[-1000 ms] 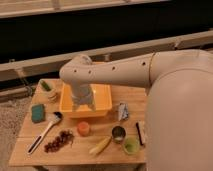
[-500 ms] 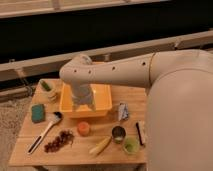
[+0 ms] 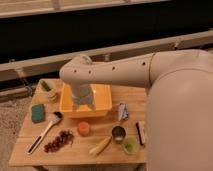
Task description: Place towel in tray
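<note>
Hovering unmoved above the tray [image 3: 104,100], the pincer [image 3: 83,104] stayed spread and empty; the towel [image 3: 122,111] lay outside on the worktop [image 3: 80,152], task apparently undone.

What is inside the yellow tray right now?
Nothing in view; the gripper hangs above the tray, with bare yellow floor around it. Whatever lies beneath the arm is hidden. The towel sits outside, on the table.

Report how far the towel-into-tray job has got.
Done: nothing yet. The towel lies on the table, just right of the tray. In hand: nothing. The gripper hangs over the tray with its jaws open and empty. Left: move to the towel, grasp it, lift it and release it in the tray.
</note>
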Robot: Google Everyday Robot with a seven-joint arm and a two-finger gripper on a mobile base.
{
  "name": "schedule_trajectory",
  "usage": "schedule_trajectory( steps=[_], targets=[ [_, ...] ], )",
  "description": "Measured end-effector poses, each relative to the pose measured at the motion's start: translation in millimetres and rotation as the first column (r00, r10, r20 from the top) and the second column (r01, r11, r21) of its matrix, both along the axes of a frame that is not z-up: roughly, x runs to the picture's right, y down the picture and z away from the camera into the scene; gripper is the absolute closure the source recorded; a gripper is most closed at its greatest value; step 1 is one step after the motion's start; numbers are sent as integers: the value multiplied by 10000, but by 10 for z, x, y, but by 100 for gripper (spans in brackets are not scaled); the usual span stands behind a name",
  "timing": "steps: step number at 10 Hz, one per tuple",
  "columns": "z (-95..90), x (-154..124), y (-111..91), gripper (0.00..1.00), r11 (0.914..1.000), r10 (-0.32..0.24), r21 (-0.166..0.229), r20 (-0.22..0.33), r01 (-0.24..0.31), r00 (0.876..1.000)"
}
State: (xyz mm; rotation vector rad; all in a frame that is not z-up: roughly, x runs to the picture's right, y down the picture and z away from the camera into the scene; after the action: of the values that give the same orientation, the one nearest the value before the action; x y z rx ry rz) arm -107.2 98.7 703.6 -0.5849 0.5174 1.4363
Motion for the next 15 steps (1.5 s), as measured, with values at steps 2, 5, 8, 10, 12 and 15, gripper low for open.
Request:
schedule_trajectory(
  steps=[2, 5, 8, 10, 12, 15],
  targets=[
    [0, 0, 0, 35, 10000, 0, 0, 0, 0, 10000],
    [0, 0, 0, 35, 10000, 0, 0, 0, 0, 10000],
    [0, 39, -30, 35, 9995, 250, 203, -10, -249, 9997],
    [9, 216, -175, 35, 9946, 740, 726, 44, -741, 9972],
    [75, 566, -423, 35, 9843, 1176, 1312, 76, -1176, 9930],
    [110, 1237, -519, 35, 9705, 1738, 1766, -404, -1642, 9839]
  ],
)
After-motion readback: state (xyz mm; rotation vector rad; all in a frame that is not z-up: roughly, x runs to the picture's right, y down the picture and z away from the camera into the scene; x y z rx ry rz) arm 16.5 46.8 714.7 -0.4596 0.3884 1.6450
